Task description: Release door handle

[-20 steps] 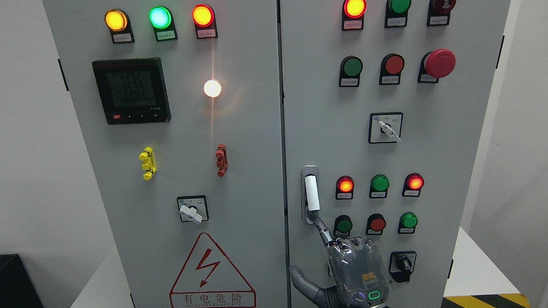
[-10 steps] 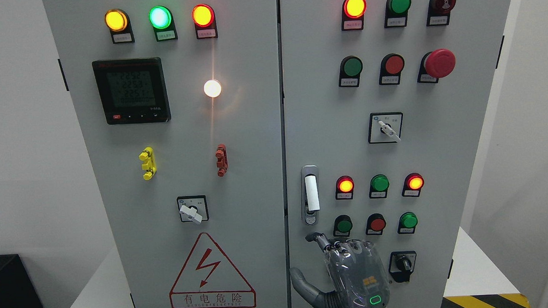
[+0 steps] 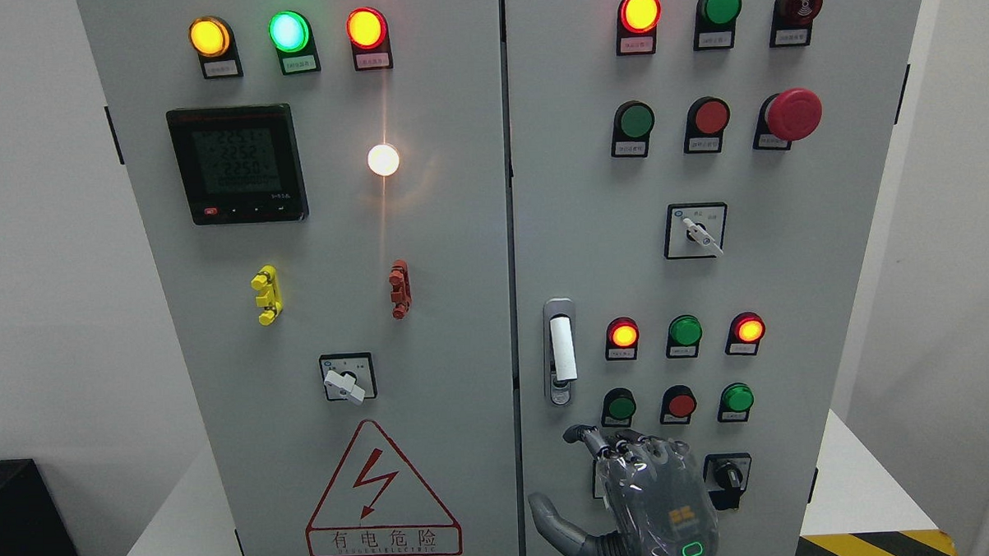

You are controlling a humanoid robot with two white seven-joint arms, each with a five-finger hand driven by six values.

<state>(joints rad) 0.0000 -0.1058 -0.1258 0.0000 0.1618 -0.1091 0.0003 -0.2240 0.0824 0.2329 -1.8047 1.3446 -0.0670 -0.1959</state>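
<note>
One hand shows in the head view: the right hand (image 3: 650, 491), at about 5 o'clock in the picture, with its arm coming up from the bottom edge right of the middle. Its fingers (image 3: 603, 447) are curled at the knuckles and grasp nothing; the thumb (image 3: 552, 515) sticks out toward 9 o'clock. The hand is clear of the door handle (image 3: 561, 351), which stands upright at 11 o'clock from the hand, near it but not touching, just right of the seam between the two doors of the grey cabinet (image 3: 460, 230). The handle's white grip sits straight in its silver frame, with the keyhole at its 6 o'clock end.

At 3 o'clock from the handle are three round lamps: red (image 3: 623, 335), green (image 3: 685, 331), and red again (image 3: 749, 330). A lower row of three buttons (image 3: 681, 404) lies just above the knuckles. A black rotary switch (image 3: 727, 474) sits just beside the hand at its 3 o'clock. On the left door, a digital meter (image 3: 236, 163) is at 10 o'clock and a red warning triangle (image 3: 381, 496) at 7 o'clock.
</note>
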